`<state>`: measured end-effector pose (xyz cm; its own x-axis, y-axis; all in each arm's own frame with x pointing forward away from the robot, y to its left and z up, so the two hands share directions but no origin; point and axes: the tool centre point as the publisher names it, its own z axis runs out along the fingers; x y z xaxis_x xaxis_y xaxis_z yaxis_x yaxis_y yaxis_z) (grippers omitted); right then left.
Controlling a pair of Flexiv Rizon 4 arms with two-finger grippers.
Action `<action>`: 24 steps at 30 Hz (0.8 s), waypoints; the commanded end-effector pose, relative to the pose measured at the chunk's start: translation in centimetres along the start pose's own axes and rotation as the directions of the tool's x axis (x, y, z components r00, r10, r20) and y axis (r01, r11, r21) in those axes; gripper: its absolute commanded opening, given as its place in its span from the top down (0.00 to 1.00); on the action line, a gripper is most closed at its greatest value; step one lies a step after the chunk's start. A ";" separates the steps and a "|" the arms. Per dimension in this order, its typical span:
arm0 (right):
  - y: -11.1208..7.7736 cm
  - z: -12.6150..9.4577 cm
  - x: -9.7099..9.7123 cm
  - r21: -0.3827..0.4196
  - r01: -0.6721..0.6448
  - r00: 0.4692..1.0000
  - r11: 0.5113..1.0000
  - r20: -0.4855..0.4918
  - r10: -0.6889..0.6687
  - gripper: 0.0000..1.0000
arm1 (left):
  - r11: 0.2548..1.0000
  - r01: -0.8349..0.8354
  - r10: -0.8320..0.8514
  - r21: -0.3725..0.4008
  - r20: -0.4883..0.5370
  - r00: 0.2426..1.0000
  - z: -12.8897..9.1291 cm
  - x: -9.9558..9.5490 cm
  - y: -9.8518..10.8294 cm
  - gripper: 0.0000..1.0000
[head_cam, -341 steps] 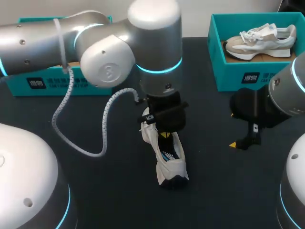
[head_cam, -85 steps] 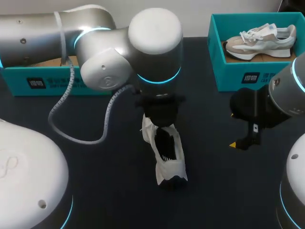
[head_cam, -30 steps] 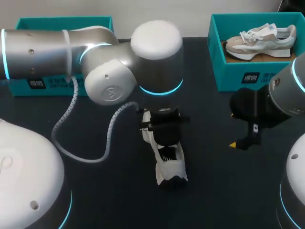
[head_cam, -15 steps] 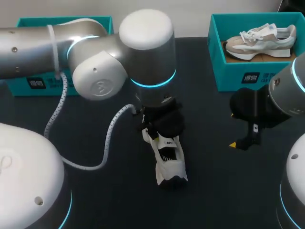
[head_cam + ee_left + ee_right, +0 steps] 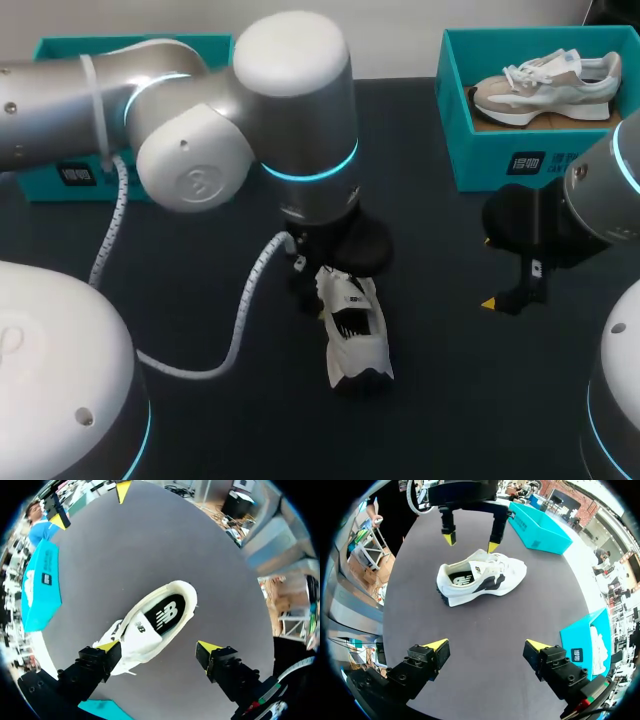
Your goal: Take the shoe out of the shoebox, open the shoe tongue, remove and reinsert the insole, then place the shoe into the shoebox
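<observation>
A white shoe (image 5: 356, 335) with a dark heel stands upright on the black table (image 5: 220, 420), its insole (image 5: 165, 616) lying flat inside. My left gripper (image 5: 158, 646) hovers open just above the shoe's laced front, one yellow tip beside the tongue, the other out over bare table. From the right wrist view the left gripper (image 5: 471, 542) stands over the far side of the shoe (image 5: 481, 577), fingers wide apart and holding nothing. My right gripper (image 5: 486, 645) hangs open and empty well short of the shoe, at the table's right (image 5: 512, 295).
A teal shoebox (image 5: 470, 140) at the back right holds a second, beige and white shoe (image 5: 545, 85). Another teal shoebox (image 5: 95, 175) sits at the back left, mostly behind my left arm. A grey cable (image 5: 235, 330) loops down from the left arm.
My left gripper has opened wide and risen out of the shoe, drifting slightly left. The shoe stays put with the insole inside. The right arm has not moved.
</observation>
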<state>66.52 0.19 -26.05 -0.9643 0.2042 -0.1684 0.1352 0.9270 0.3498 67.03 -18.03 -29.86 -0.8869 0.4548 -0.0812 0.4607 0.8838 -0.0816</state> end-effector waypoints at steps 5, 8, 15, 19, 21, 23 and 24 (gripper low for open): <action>0.0 0.1 0.2 0.000 0.000 1.000 1.000 0.004 0.000 0.00 | 0.876 0.483 -0.478 -0.005 0.139 0.867 -1.1 3.9 -1.3 0.00; 0.0 0.1 0.2 0.000 0.000 1.000 1.000 0.004 0.000 0.00 | 0.865 0.501 -0.499 0.018 0.130 0.857 -0.8 4.3 -1.7 0.00; 0.0 0.1 0.2 0.000 0.000 1.000 1.000 0.004 0.000 0.00 | 0.851 0.524 -0.524 0.032 0.087 0.847 0.7 5.1 -2.8 0.00; 0.0 0.1 0.2 0.000 0.000 1.000 1.000 0.004 0.000 0.00 | 0.854 0.517 -0.520 0.056 0.083 0.850 1.6 5.4 -3.5 0.00; 0.0 0.1 0.2 0.000 0.000 1.000 1.000 0.004 0.000 0.00 | 0.851 0.520 -0.524 0.068 0.074 0.848 2.1 5.5 -3.9 0.00; 0.0 0.1 0.2 0.000 0.000 1.000 1.000 0.004 0.000 0.00 | 0.851 0.520 -0.524 0.074 0.066 0.849 2.6 5.9 -4.5 0.09; 0.0 0.1 0.2 0.000 0.000 1.000 1.000 0.004 0.000 0.00 | 0.853 0.516 -0.521 0.079 0.064 0.851 2.8 6.1 -4.7 0.11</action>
<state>66.52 0.19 -26.05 -0.9643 0.2042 -0.1684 0.1352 0.9270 0.3498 59.87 -19.37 -31.41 -0.9925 -0.0831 -0.0894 -0.0659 0.9814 -0.1803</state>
